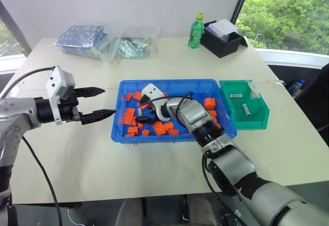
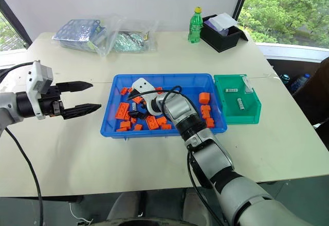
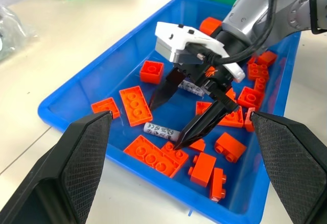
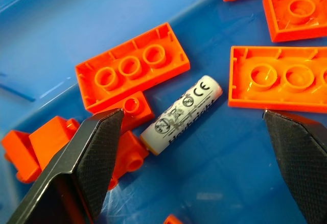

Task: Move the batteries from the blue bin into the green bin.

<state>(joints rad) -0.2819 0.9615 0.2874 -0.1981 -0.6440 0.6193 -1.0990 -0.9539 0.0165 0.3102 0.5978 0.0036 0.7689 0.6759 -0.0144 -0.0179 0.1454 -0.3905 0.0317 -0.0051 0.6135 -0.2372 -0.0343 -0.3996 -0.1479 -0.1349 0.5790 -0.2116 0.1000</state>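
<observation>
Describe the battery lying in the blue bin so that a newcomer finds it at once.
Find the blue bin in the table's middle. Between the open fingers of the right gripper lies the battery, a small silver-white cylinder with dark markings. Everything around it is an orange brick, flat and studded.

My two black fingers (image 4: pixel 194 183) spread wide over blue plastic tray floor (image 4: pixel 102 15); small white cylindrical battery (image 4: pixel 182 114) lies between them, orange plastic bricks (image 4: pixel 132 72) beside.

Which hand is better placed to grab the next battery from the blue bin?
Right. The right hand is open inside the blue bin, fingers either side of a battery among the orange bricks. The left hand hovers open outside it.
</observation>
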